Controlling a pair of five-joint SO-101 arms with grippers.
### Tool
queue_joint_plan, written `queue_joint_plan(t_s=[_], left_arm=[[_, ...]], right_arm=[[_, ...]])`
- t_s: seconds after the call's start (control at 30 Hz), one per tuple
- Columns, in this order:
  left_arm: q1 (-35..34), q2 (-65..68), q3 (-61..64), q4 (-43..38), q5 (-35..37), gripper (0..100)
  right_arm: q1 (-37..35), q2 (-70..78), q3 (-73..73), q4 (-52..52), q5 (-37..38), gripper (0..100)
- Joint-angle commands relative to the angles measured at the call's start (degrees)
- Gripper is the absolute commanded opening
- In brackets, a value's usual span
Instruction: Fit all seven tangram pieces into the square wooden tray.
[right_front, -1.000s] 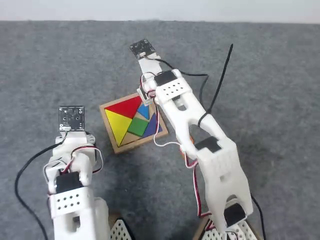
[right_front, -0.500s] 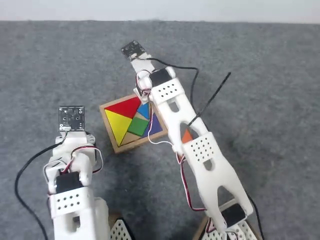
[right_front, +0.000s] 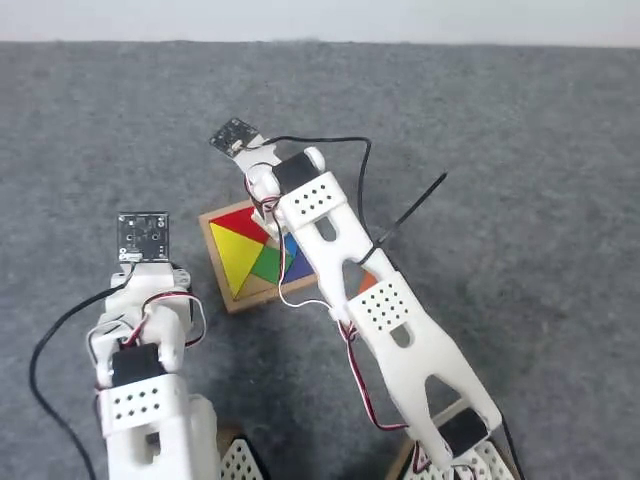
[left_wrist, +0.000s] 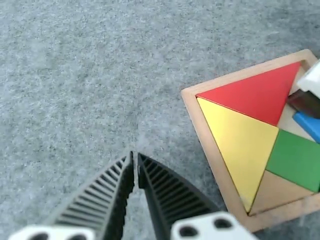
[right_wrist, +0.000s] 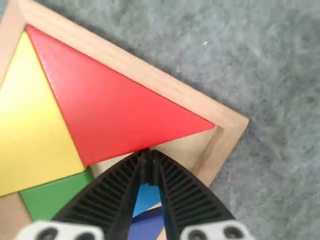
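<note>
The right gripper (right_wrist: 149, 155) has its jaws pressed together with nothing between them. Its tips sit at the lower edge of the red triangle (right_wrist: 110, 110), inside the wooden tray (right_wrist: 150, 79). Just ahead of the tips and to the side, a bare strip of tray floor (right_wrist: 192, 145) runs to the corner walls. Under the fingers lie a blue piece (right_wrist: 147, 197) and a purple piece (right_wrist: 145, 225). The yellow triangle (right_wrist: 30, 130) and the green square (right_wrist: 50, 197) lie beside them, edge to edge. The left gripper (left_wrist: 134, 159) is shut to a thin slit and empty. It hangs over open grey carpet (left_wrist: 75, 75), with the tray's nearest corner close by but apart.
</note>
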Motion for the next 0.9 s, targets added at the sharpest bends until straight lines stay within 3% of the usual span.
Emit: queue_joint_plan(t_s=[0.0, 0.33, 0.67, 0.87], left_arm=[[-0.3, -1.1, -0.5, -1.5, -0.4, 1], [-0.3, -1.1, -0.5, -1.5, -0.4, 1], [-0.3, -1.1, -0.5, -1.5, -0.4, 1], [-0.3, -1.1, -0.5, -1.5, -0.4, 1]], right_arm=[[-2.3, -0.9, -1.9, 1.5, 0.7, 0.6], [-2.3, -7.1, -5.4, 2.1, 0.0, 0.6], [2.5, -13.1, -5.4, 6.6, -13.3, 0.6], [3.9, -7.4, -5.4, 6.5, -13.5, 0.6]])
